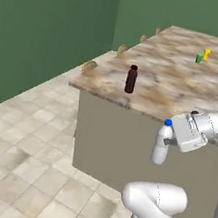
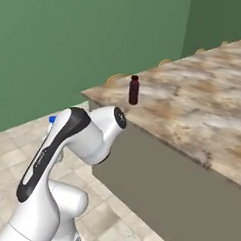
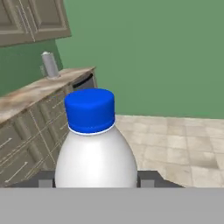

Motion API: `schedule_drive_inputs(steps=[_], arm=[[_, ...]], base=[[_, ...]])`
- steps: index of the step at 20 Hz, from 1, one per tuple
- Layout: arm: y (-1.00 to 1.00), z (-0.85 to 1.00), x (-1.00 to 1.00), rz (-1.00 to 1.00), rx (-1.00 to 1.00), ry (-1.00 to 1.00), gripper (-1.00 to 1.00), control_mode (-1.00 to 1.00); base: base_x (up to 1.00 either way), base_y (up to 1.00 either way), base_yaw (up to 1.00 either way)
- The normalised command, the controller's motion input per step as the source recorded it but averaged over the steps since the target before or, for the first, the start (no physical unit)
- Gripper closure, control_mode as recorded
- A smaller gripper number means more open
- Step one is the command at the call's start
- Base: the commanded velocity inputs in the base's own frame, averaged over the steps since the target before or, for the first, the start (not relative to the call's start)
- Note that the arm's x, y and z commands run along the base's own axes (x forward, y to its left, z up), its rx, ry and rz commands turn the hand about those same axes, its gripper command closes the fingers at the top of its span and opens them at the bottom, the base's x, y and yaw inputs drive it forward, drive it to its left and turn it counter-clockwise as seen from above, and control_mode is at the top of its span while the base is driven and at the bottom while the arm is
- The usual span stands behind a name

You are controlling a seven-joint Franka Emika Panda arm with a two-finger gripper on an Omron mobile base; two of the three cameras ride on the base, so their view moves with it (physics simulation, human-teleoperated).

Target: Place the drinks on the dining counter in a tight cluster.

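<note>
The hand grips a small white bottle with a blue cap, upright, beside the table's front wall below its edge. Up left, a dark-maroon bottle stands near that edge, bare marbled top around it.

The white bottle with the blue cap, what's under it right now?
Nothing supports the white bottle from below: the gripper holds it in the air beside the dining counter, over the tiled floor. Its base is cut off in the hand view.

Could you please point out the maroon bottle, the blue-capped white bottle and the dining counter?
Maroon bottle point(image 1: 131, 80), left base view, mid body.
Blue-capped white bottle point(image 3: 95, 159), hand view, white shoulder.
Dining counter point(image 1: 173, 87), left base view, bare stone top.
</note>
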Motion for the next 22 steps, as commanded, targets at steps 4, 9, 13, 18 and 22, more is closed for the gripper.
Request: schedule_drive_inputs(steps=[4,9,13,18,22], arm=[[0.0,0.0,0.0,0.0,0.0,0.0,1.0,1.0],[0.0,0.0,0.0,0.0,0.0,0.0,1.0,1.0],[0.0,0.0,0.0,0.0,0.0,0.0,1.0,1.0],[0.0,0.0,0.0,0.0,0.0,0.0,1.0,1.0],[0.0,0.0,0.0,0.0,0.0,0.0,1.0,1.0]], base=[[0.99,0.4,-0.67],[1.0,0.38,-0.66],[1.0,0.39,-0.5],[1.0,0.24,-0.08],[0.83,0.1,0.0]])
